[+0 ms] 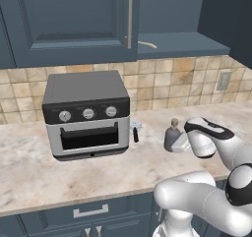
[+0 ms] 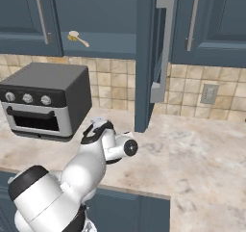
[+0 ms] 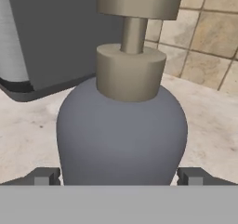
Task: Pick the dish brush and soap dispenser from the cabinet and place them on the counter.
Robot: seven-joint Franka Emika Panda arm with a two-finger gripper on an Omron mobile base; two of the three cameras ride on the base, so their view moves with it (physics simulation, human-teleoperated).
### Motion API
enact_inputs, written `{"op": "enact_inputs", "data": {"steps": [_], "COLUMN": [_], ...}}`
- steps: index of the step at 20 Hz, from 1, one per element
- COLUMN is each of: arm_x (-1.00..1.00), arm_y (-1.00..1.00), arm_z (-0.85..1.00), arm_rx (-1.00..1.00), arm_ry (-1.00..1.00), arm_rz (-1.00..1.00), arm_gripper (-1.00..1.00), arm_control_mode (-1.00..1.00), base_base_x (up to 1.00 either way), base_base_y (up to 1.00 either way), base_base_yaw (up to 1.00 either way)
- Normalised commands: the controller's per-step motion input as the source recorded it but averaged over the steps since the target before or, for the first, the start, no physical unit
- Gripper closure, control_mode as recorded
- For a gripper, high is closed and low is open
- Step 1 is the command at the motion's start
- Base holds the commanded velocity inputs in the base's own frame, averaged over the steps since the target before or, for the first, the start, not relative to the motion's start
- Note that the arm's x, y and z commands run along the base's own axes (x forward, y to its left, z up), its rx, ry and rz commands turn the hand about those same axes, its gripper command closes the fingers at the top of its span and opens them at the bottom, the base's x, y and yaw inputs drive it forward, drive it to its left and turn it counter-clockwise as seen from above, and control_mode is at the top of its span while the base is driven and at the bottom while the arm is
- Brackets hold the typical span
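The soap dispenser (image 1: 172, 135), a grey rounded bottle with a tan pump, stands upright on the beige counter (image 1: 98, 177) to the right of the toaster oven. My gripper (image 1: 180, 144) is open, low at the bottle's right side. In the hand view the soap dispenser (image 3: 122, 135) sits between my gripper's (image 3: 118, 175) two fingertips (image 3: 46, 175), which flank its base without squeezing it. The cream dish brush (image 1: 146, 44) lies on the bottom shelf of the open cabinet (image 1: 182, 44). From the right base view the dish brush (image 2: 77, 37) shows above the oven.
A toaster oven (image 1: 87, 114) stands on the counter left of the bottle. A small white item with a black handle (image 1: 135, 131) lies beside it. The open cabinet door (image 2: 144, 58) hangs edge-on over the counter. A wall outlet (image 1: 224, 80) is on the tiled backsplash.
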Motion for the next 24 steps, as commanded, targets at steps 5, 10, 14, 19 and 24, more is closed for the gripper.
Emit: {"op": "enact_inputs", "data": {"steps": [5, 10, 14, 19, 24], "arm_x": [-0.03, -0.04, -0.19, -0.31, -0.29], "arm_y": [-0.21, -0.17, -0.13, -0.02, 0.00], "arm_z": [0.00, 0.01, 0.08, 0.06, 0.01], "arm_rx": [-0.02, -0.03, -0.03, -0.03, -0.02], "arm_ry": [0.10, 0.03, 0.01, 0.02, 0.15], "arm_rz": [-0.07, -0.05, -0.06, -0.06, -0.06], "arm_gripper": [-1.00, -1.00, -1.00, -1.00, -1.00], "arm_control_mode": [-1.00, -1.00, -1.00, -1.00, -1.00], "base_base_x": [0.00, 0.00, 0.00, 0.00, 0.00], "base_base_y": [0.00, 0.00, 0.00, 0.00, 0.00], "base_base_yaw": [0.00, 0.00, 0.00, 0.00, 0.00]}}
